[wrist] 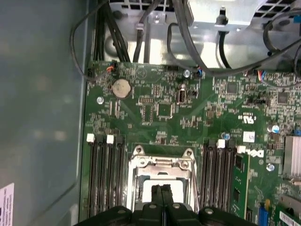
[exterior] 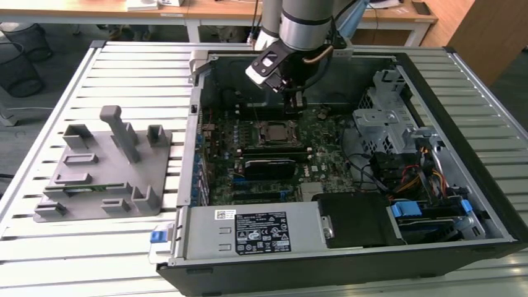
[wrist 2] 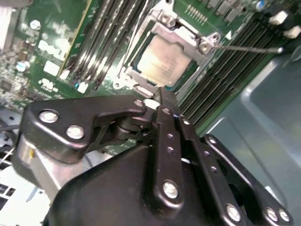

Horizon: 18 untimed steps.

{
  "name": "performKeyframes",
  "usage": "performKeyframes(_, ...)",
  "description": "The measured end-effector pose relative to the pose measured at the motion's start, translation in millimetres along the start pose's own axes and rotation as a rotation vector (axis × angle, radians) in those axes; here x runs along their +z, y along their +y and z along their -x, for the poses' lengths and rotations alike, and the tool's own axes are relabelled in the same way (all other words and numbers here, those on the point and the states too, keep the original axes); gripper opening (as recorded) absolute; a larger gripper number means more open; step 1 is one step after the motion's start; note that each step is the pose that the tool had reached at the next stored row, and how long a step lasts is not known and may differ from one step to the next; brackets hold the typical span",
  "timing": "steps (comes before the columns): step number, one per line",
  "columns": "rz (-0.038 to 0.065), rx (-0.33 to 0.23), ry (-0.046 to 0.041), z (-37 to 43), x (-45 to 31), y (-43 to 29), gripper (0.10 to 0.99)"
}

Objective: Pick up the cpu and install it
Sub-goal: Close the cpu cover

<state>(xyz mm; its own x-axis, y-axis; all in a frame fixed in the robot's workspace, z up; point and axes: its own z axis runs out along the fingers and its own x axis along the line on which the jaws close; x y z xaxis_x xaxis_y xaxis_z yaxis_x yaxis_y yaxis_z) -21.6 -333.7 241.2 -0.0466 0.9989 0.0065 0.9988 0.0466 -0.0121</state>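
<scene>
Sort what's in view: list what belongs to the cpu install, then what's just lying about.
Belongs to the job:
cpu, lying within the socket frame
gripper, shut, close over the cpu

Just lying about:
grey fixture tray on the table
power supply
drive cage
coin battery
</scene>
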Motion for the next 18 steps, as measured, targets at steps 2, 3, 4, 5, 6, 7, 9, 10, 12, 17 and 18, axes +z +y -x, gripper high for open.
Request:
performKeyframes(2,0.001,0.0,-0.0001,-0.2,1.4,-4.3,0.106)
performKeyframes(3,0.001,0.0,-0.0002,-0.2,2.4,-6.4,0.106)
performKeyframes(4,0.001,0.0,-0.0002,-0.3,3.3,-8.2,0.106)
performKeyframes(5,0.001,0.0,-0.0002,-0.4,4.1,-10.2,0.106)
performKeyframes(6,0.001,0.0,-0.0002,-0.5,4.9,-12.2,0.106)
performKeyframes(7,0.001,0.0,-0.0003,-0.6,5.6,-13.5,0.106)
performKeyframes(9,0.001,0.0,-0.0002,-0.6,7.0,-14.6,0.106)
performKeyframes(10,0.001,-0.001,-0.0002,-0.6,7.8,-14.7,0.106)
performKeyframes(12,0.001,-0.007,-0.0004,-0.3,9.7,-16.1,0.106)
performKeyframes(17,0.001,-0.026,-0.0007,1.7,15.1,-19.2,0.106)
performKeyframes(18,0.001,-0.029,-0.0007,2.2,16.1,-20.2,0.106)
